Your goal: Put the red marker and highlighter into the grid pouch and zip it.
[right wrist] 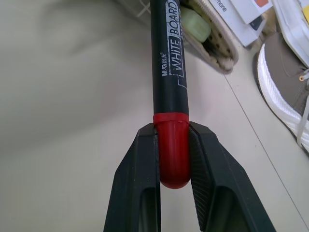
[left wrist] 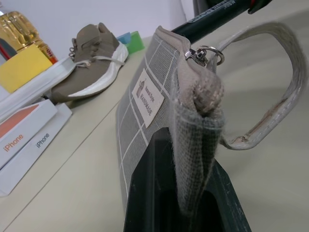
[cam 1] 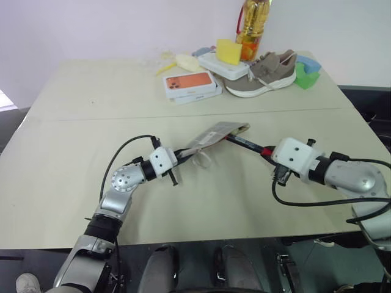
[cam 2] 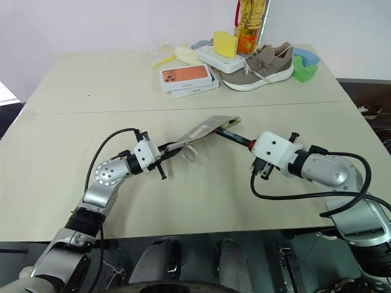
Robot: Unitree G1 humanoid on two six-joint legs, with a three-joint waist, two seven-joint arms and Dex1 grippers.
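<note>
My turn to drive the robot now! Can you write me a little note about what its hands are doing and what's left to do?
Left gripper: shut on the grid pouch, holding it up by one end.
Right gripper: shut on the red marker, clamped at its red end; the other end points into the pouch's open mouth.
Highlighter: a pale yellow-green thing already sits inside the pouch mouth, probably this.
Done: pouch open, marker lined up.
Left: push the marker in, let go, then pull the zipper ring to close the pouch.
</note>
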